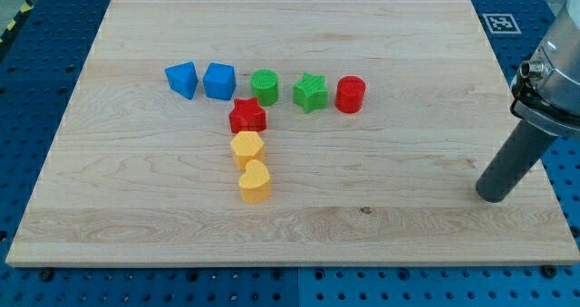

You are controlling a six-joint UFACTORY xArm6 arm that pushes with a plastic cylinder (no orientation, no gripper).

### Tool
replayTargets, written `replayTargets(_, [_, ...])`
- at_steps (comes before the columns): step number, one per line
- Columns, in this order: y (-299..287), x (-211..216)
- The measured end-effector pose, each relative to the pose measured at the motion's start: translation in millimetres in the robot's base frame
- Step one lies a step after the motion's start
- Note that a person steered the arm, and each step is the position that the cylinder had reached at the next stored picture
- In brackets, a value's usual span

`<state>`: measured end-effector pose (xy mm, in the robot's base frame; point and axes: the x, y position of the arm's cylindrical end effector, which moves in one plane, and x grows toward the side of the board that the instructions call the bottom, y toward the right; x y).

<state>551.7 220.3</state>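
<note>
Near the worktop's (408,71) right edge, your tip (496,196) rests alone — no fingers here, only a rod — well apart from the red cylinder (351,95), nearest of the T-shaped cluster.

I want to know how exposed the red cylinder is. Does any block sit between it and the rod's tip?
No visible block does. My tip stands far toward the view's right; the red cylinder ends the row, with bare board between them.
</note>
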Motion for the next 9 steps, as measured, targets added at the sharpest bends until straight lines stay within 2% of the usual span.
replayTargets(1, [-2.0,-2.3])
replayTargets(2, [-36.0,-23.4])
replayTargets(4, [-152.3,-92.9])
replayTargets(5, [-184.7,-105.1])
replayTargets(9, [-184.8,-121.9])
